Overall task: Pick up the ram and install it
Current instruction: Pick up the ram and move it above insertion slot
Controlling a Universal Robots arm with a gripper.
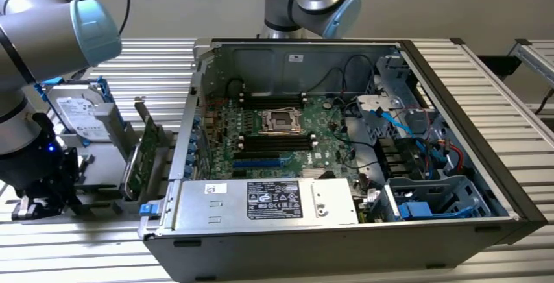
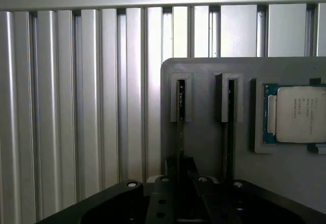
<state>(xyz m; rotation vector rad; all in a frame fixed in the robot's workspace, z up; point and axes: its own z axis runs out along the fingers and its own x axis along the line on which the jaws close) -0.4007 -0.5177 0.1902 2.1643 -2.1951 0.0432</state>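
Early stage here: nothing is installed yet. The claw (image 2: pixel 182 177) is lowered at the grey holder (image 2: pixel 204 142), which sits on the slatted bench (image 1: pixel 156 75) off to the exterior view's left of the open computer case (image 1: pixel 346 260). The ram (image 2: pixel 181 99) is seen edge-on in the wrist view, standing in a slot of that holder directly in line with the claw. It is not lifted. The claw is partly shut, but whether it is already pinching the stick cannot be told. Inside the case, the black memory slots (image 1: pixel 272 141) beside the processor socket on the motherboard (image 1: pixel 303 159) are judged to be empty, so the pick, the carry and the seating are all left.

Now the count. One claw is at work. Two slotted guides are counted on the holder, each with a thin dark edge running through it, so two sticks are probable but not certain. One processor chip (image 2: pixel 300 114) is lying in its pocket beside them. One hard drive (image 1: pixel 78 114) and one large green expansion card (image 1: pixel 139 159) are parked nearby. One case, one motherboard. The slots themselves are too fine to number.
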